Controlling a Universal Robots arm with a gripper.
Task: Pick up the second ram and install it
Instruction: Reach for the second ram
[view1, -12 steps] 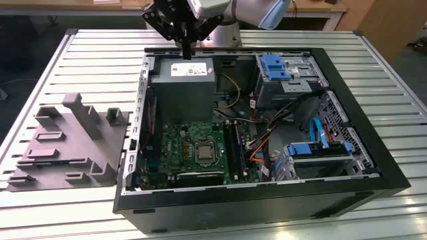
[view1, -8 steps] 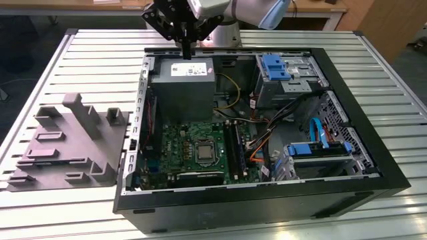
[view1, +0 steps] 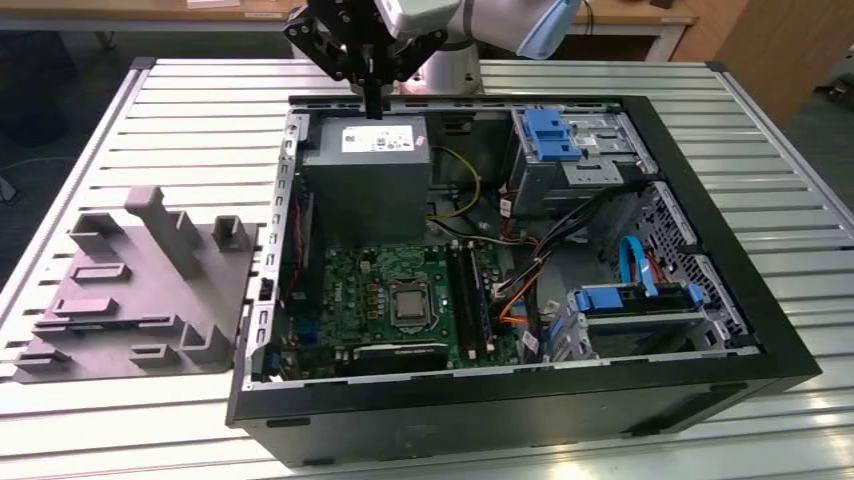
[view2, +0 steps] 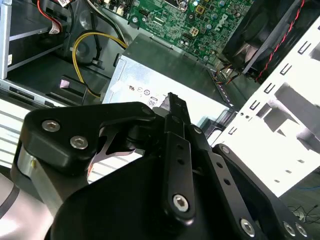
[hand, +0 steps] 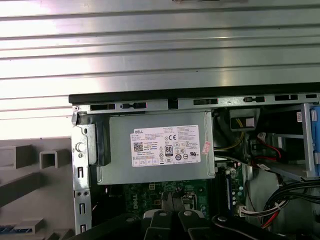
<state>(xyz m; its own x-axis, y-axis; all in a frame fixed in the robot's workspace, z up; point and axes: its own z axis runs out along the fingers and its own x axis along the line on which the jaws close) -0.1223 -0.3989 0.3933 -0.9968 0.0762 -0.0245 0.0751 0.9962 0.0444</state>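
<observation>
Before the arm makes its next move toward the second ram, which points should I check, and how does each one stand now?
1. Gripper clear of parts: ok, it hangs above the power supply.
2. Gripper open for a grasp: not ok, it is shut.
3. Ram's place known: cannot tell.
4. Case open, motherboard uncovered: ok.
5. Slots free of cables: cannot tell, the cables lie close beside them.
</observation>
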